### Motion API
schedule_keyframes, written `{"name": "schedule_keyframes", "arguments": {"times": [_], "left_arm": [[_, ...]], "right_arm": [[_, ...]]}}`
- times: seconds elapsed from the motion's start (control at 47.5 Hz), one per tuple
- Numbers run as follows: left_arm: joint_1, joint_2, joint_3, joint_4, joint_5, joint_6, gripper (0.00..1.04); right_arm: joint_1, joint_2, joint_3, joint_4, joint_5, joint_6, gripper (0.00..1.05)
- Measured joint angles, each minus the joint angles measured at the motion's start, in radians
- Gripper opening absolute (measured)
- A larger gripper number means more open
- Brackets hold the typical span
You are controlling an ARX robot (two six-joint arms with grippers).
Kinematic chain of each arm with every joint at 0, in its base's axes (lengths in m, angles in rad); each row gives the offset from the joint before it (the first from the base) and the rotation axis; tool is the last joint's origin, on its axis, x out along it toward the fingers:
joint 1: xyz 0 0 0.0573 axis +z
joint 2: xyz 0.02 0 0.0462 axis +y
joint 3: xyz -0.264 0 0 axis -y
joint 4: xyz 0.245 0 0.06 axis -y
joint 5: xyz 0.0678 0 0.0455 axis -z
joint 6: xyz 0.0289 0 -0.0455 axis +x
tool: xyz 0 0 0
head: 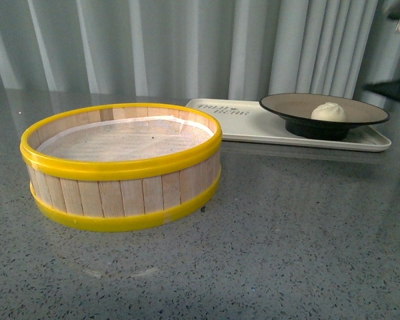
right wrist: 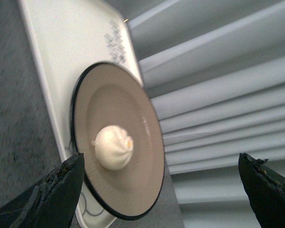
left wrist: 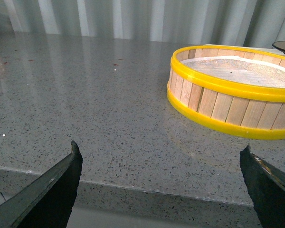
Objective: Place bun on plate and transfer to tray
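Sitting in front of the tray (head: 253, 127), a steamer basket (head: 120, 170); both jaws gape wide.

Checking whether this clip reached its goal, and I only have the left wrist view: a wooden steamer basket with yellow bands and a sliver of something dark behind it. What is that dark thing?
Observer: The black-rimmed beige round plate, standing on the cream-white rectangular tray.
Operator: Is the bun on it?
Observer: Yes, the small white pleated bun sits inside the plate, near its middle.
Operator: Is the right tool holding the plate?
Observer: No, the right tool is open, its fingers apart from the plate.
Operator: Anything in the basket?
Observer: The yellow-banded wooden steamer basket shows only its pale liner.
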Motion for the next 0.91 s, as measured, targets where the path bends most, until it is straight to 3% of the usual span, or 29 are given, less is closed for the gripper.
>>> {"name": "schedule_keyframes", "arguments": {"times": [0.148,0.274,0.358,0.443,0.548,0.759,0.801,0.906], "left_arm": [[0.000,0.000,0.000,0.000,0.000,0.000,0.98],[0.000,0.000,0.000,0.000,0.000,0.000,0.98],[0.000,0.000,0.000,0.000,0.000,0.000,0.98],[0.000,0.000,0.000,0.000,-0.002,0.000,0.98],[0.000,0.000,0.000,0.000,-0.001,0.000,0.98],[0.000,0.000,0.000,0.000,-0.002,0.000,0.98],[0.000,0.000,0.000,0.000,-0.001,0.000,0.98],[0.000,0.000,0.000,0.000,-0.001,0.000,0.98]], "right_arm": [[-0.035,-0.169,-0.058,0.100,0.097,0.452,0.96],[-0.047,-0.171,-0.066,0.099,0.117,0.616,0.96],[-0.014,-0.211,-0.184,0.138,0.354,0.868,0.78],[-0.005,-0.285,-0.325,0.209,0.393,1.040,0.62],[0.023,-0.383,-0.496,0.290,0.449,1.123,0.38],[0.044,-0.478,-0.676,0.355,0.443,1.146,0.06],[0.044,-0.494,-0.701,0.363,0.444,1.147,0.01],[0.043,-0.540,-0.766,0.379,0.447,1.151,0.02]]}}
